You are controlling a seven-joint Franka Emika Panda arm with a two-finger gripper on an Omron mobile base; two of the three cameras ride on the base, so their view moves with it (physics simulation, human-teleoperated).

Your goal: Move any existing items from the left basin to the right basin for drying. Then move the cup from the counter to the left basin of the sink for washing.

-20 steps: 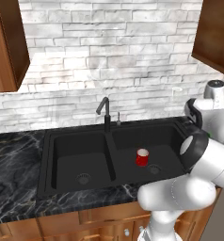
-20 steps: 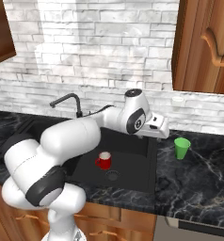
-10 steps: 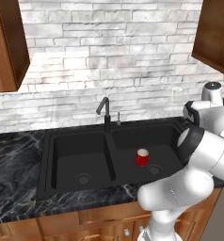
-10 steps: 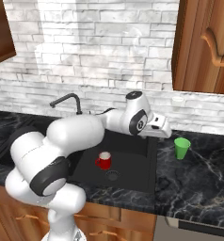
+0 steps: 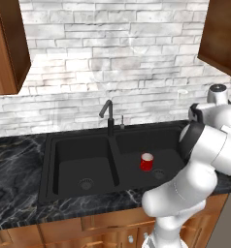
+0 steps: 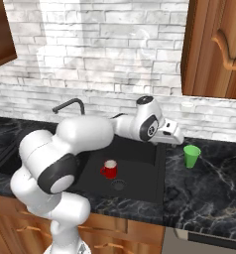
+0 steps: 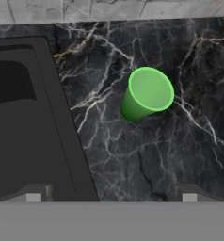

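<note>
Compared with a second earlier, the arm has swung a little farther to the right, so its hand now sits past the right edge of the sink [image 6: 140, 191] and closer to the green cup [image 6: 191, 156], while both cups rest where they were. The gripper [image 6: 181, 142] hangs above the counter [image 6: 214, 193] just left of the green cup, not touching it, and its fingers [image 7: 33, 197] stand wide apart with nothing between them. The green cup is smooth, bright plastic, tapered so that the rim is wider than the base; it stands upright on the counter, mouth up, its long axis vertical, just beside the sink's right edge. The counter is glossy black marble crossed by thin white and golden veins. The red cup [image 5: 146, 161] is short and round with a white inside; it stands upright, mouth up, on the floor of the right basin [image 5: 137, 143], near that basin's round drain. The left basin [image 5: 71, 155] is a matte black square with a round grey drain, parted from its twin by a black ridge. A slim black curved faucet [image 5: 107, 115] rises behind that ridge, in front of a pale brick wall [image 5: 112, 63].
</note>
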